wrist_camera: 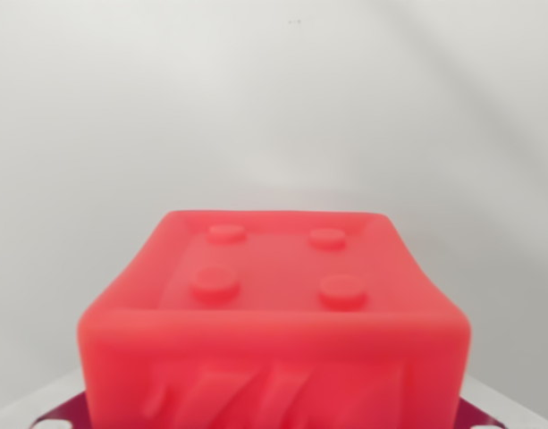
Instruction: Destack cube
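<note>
A plain pale grey wall [274, 98] fills the background, softly and evenly lit.

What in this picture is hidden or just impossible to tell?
- Gripper: only partly in the wrist view, so gripping or not is unknown.
- Red cube: its lower part is cut off by the bottom edge.
- Darker gripper fingers on either side of it: only corners show; the cube hides the rest.
- Raised marks on the cube's front: blurred, unreadable.

Not much to report here: only parts of the gripper's fingers are caught in the wrist view, so pose and state can't be told.
</note>
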`<action>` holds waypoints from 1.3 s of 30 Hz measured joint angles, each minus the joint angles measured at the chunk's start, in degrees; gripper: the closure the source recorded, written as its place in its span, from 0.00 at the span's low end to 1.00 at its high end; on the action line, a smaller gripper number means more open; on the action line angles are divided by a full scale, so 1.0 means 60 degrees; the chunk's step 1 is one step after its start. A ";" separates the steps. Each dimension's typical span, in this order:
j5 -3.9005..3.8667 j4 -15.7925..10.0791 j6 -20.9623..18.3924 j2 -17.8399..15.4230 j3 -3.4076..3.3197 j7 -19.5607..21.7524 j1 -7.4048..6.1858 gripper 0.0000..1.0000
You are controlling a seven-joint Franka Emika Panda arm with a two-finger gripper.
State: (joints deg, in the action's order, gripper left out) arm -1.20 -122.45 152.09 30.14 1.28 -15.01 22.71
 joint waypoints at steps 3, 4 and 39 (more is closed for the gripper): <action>0.0000 0.0039 0.0152 0.0174 0.0000 0.0000 0.0000 1.00; 0.0000 0.0053 0.0191 0.0224 0.0000 0.0000 0.0000 1.00; 0.0000 0.0277 0.0685 0.0928 -0.0034 0.0000 -0.0029 0.00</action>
State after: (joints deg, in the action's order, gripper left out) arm -1.20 -120.79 156.20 35.71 1.07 -15.01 22.54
